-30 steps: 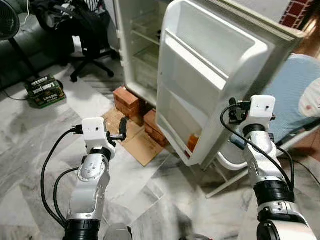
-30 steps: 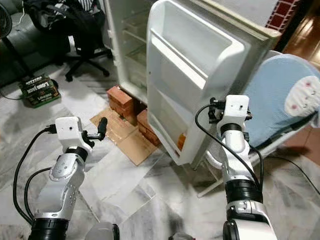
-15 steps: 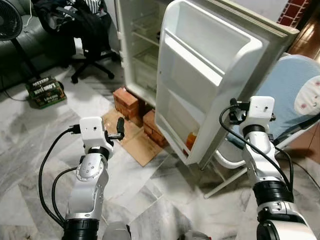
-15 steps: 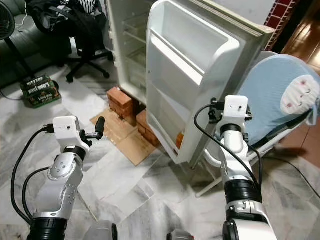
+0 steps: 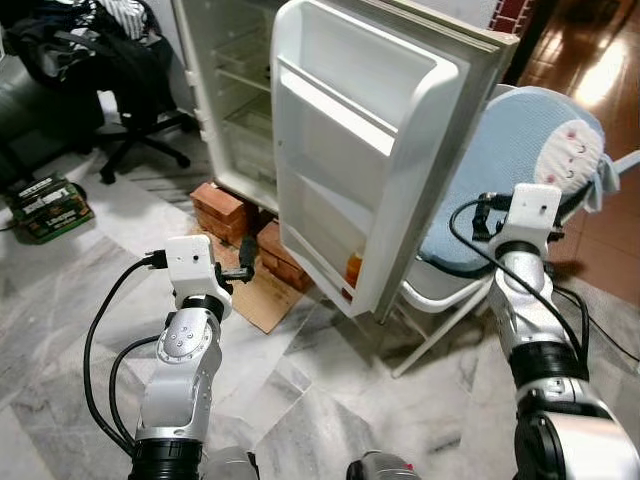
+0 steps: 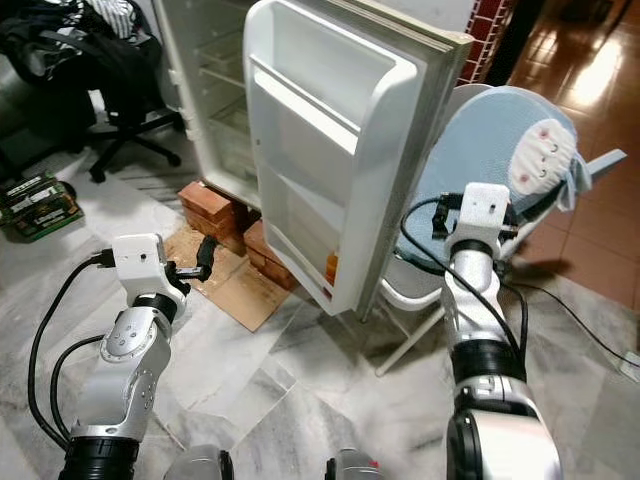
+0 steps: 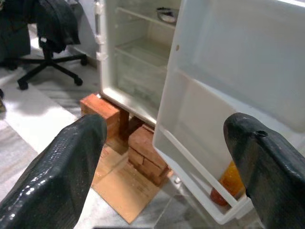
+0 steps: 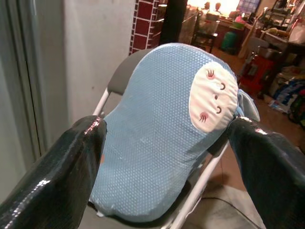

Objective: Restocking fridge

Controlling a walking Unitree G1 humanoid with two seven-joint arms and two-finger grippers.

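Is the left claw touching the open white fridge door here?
Apart. In the left eye view the left claw hangs over the floor, short of the white fridge door; its wrist view shows open air between both fingers.

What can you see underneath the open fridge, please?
Red bricks prop up the fridge, with flattened cardboard on the floor before them. How far the bricks extend underneath is hidden.

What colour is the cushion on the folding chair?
Light blue cushion with a white face patch; clearest in the right wrist view.
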